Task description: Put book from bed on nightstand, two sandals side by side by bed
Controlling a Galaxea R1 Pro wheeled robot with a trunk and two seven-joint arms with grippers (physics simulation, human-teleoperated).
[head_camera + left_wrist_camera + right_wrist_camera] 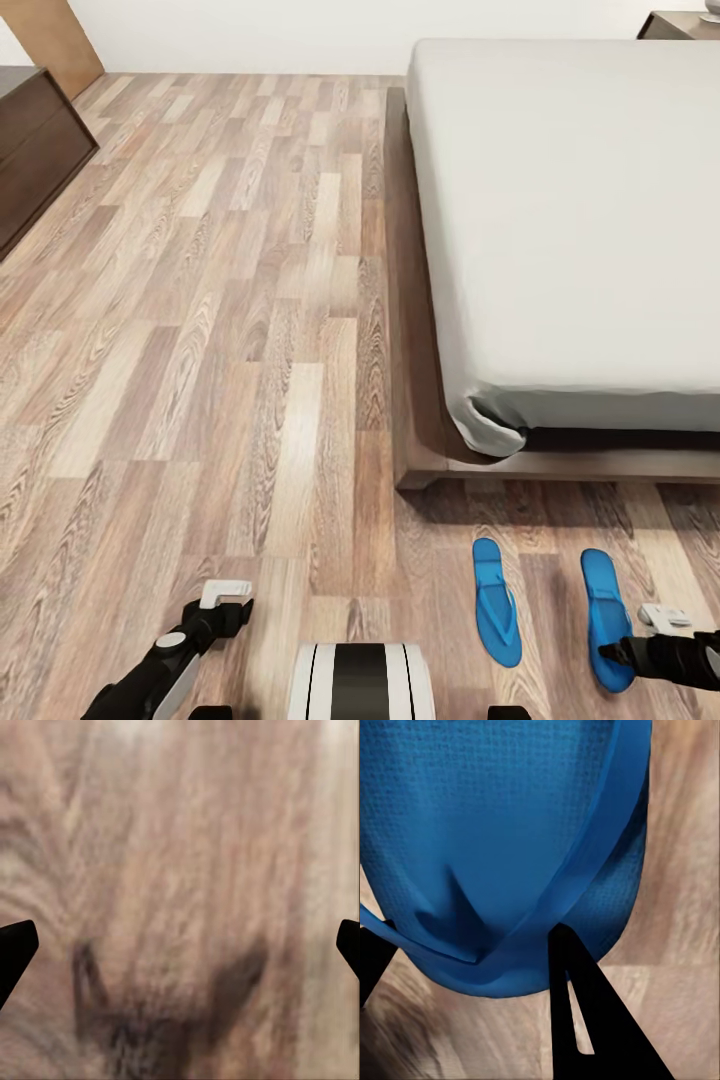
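Presently: right gripper at sandal strap, placement at risk

**Risks.** Two sandals lie on the floor (200, 300) at the foot of the bed (560, 200), roughly parallel but with a plank-wide gap between them. The right gripper (472, 945) has its fingers either side of the strap of the right sandal (607, 615). Judged hazard: a pinch on the thin strap alone could let the sole swing or twist when lifted, so it lands askew to the left sandal (496, 600). A low drag could also nudge that neighbour.

**Pose.** In the head view the right arm reaches in low from the right edge, wrist over the sandal's near end. Its jaws stand apart around the strap; whether they actually grip it cannot be told. The left gripper (225, 595) hangs over bare floor, jaws wide apart, holding nothing.

**Remaining items.** A nightstand (680, 22) corner shows at far right.
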